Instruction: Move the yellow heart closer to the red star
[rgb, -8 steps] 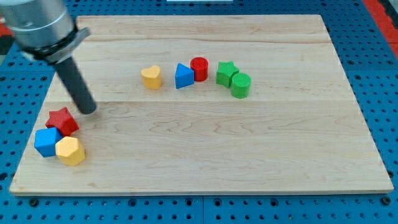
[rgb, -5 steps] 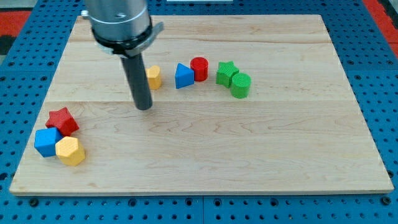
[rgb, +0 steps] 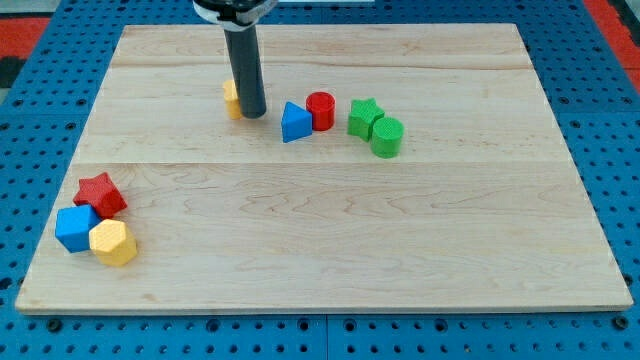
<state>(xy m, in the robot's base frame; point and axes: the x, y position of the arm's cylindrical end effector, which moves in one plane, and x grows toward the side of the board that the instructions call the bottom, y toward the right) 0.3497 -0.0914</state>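
Note:
The yellow heart (rgb: 231, 98) lies left of centre in the upper half of the board, mostly hidden behind my rod. My tip (rgb: 251, 114) rests on the board right against the heart's right side. The red star (rgb: 100, 194) lies far off at the view's lower left, touching a blue cube (rgb: 75, 229) and a yellow hexagon block (rgb: 113, 242).
A blue triangle block (rgb: 295, 122) sits just right of my tip, with a red cylinder (rgb: 320, 109) beside it. A green star (rgb: 364, 117) and a green cylinder (rgb: 387, 136) lie further right. The wooden board (rgb: 400, 230) rests on a blue pegboard.
My rod swept from beside the red star rightward and up to the yellow heart's right side. The heart now sits a little higher and further left than before.

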